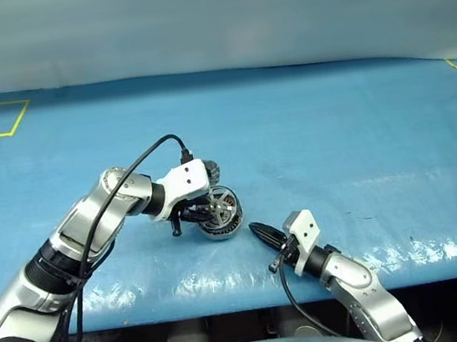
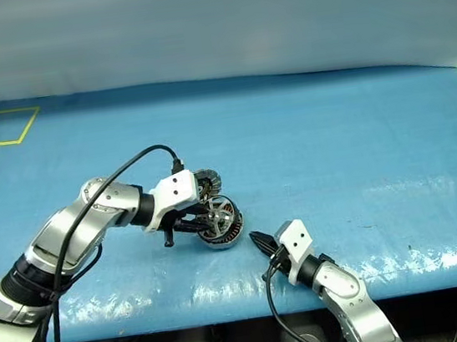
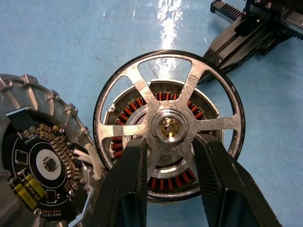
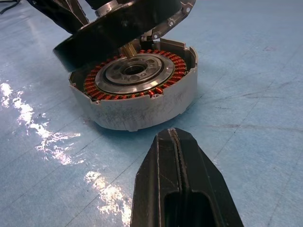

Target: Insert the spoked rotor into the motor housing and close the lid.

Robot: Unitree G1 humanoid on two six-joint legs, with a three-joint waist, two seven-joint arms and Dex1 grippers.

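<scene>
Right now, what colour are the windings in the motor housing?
Copper-red, ringing the silvery centre of the motor housing; the right wrist view shows it best.

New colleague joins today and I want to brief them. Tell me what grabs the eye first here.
The spoked rotor stands out first: the left tool holds it by its hub, right over the motor housing, whose ring of copper windings shows underneath. Next to them lies the lid, its inner face with a circuit board turned up. The right tool waits shut a little in front of the housing on the blue table.
</scene>
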